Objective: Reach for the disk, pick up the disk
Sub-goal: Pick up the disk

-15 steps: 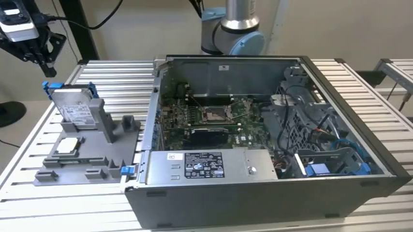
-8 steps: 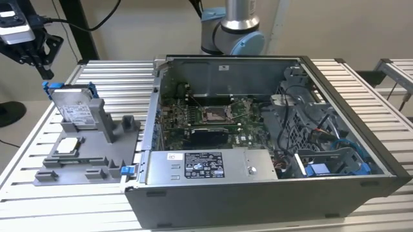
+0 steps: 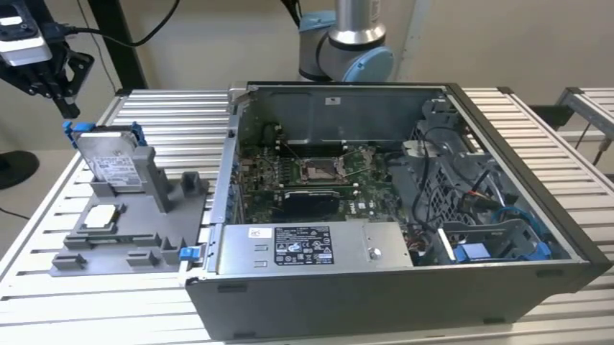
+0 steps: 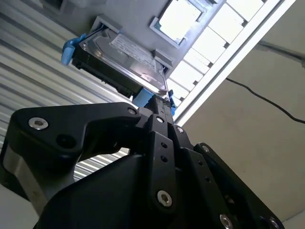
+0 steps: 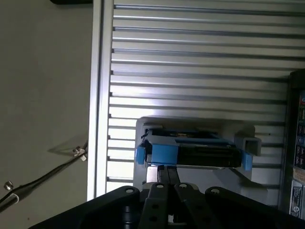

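Hovering just above the disk, off its upper corner on the exterior view's left, the tool has its fingers pressed together, gripping nothing. Not touching. The disk stands on end in a grey fixture on the slatted worktop, with its long axis upward, tilted back, and its label facing the exterior camera. Blue bracket ears at the top. Open air above. The worktop edge is near on the exterior view's left, and the open computer case is close on the right.
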`<move>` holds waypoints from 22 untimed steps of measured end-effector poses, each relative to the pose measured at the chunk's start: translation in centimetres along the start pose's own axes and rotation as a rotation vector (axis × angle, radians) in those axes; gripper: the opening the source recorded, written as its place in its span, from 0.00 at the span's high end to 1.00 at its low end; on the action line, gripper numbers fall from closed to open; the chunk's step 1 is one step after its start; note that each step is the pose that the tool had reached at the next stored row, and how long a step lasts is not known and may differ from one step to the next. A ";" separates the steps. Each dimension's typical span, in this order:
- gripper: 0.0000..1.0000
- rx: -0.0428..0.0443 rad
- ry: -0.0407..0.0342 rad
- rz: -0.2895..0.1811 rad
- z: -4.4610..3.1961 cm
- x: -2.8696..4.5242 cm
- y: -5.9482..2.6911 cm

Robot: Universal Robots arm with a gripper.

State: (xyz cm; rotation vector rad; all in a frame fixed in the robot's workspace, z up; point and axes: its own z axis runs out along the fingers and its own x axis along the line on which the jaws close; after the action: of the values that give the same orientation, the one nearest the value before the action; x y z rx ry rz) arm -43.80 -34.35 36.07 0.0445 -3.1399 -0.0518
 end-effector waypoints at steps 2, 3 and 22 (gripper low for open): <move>1.00 0.0000 0.0000 0.000 0.00 0.00 0.00; 1.00 0.0000 0.0000 0.000 0.00 0.00 0.00; 1.00 0.0000 0.0008 -0.026 0.00 -0.01 0.00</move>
State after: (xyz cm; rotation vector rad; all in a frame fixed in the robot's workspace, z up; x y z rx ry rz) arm -43.80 -34.35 36.06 0.0848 -3.1387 -0.0518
